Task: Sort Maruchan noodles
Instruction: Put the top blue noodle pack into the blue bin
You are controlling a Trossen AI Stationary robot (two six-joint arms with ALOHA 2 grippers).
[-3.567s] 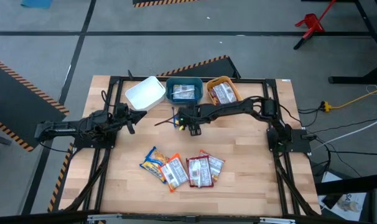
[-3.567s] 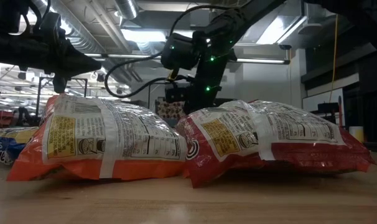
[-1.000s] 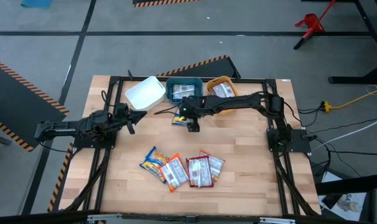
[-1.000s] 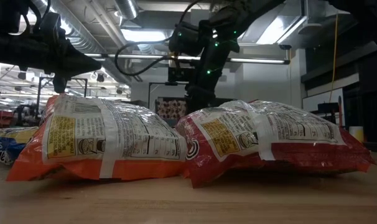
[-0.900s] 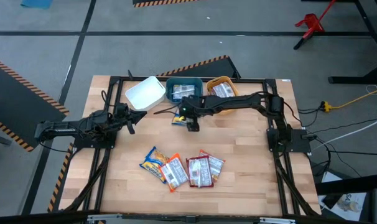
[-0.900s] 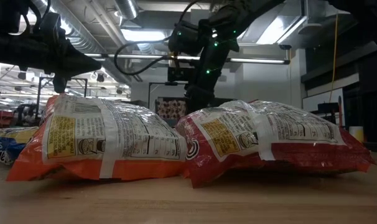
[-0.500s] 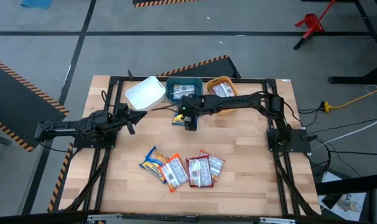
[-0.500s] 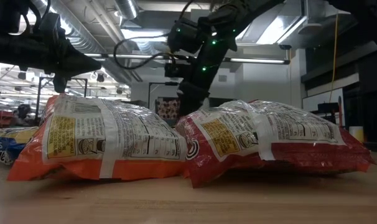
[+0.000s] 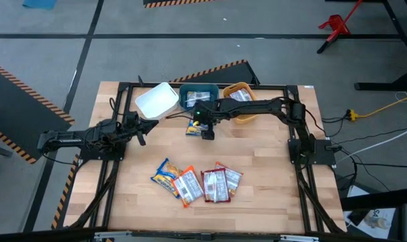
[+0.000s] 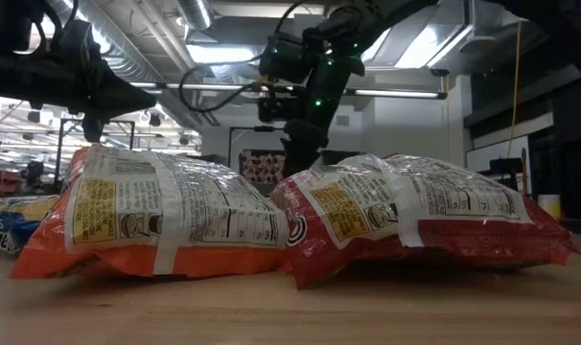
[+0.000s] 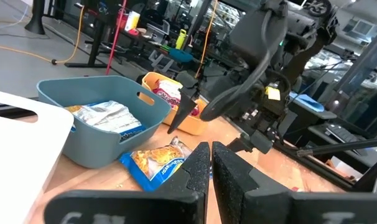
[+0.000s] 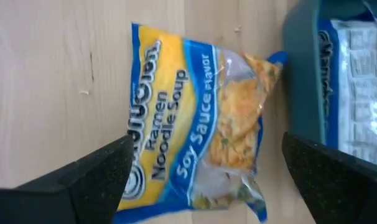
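1. Because the blue packet (image 12: 198, 124) is a thin, air-puffed film pouch around a brittle noodle block, expect it to be light, crinkly and slippery; it likely cracks if you squeeze hard.
2. You'll find it flat on the table (image 9: 270, 195) just beside the teal bin (image 9: 198, 98), outside its wall.
3. Take it across its short width at the middle, or by a sealed end, where the film gives you purchase.
4. Your right gripper (image 12: 207, 180) hangs directly above it, fingers spread wide on either side, touching nothing; the arm reaches across past the orange bin (image 9: 240, 99).
5. Your left gripper (image 11: 211, 177) waits near the white bin (image 9: 156, 101), fingers pressed together and empty.
6. Four more packets (image 9: 197, 183) lie clustered well apart, toward the table's front.
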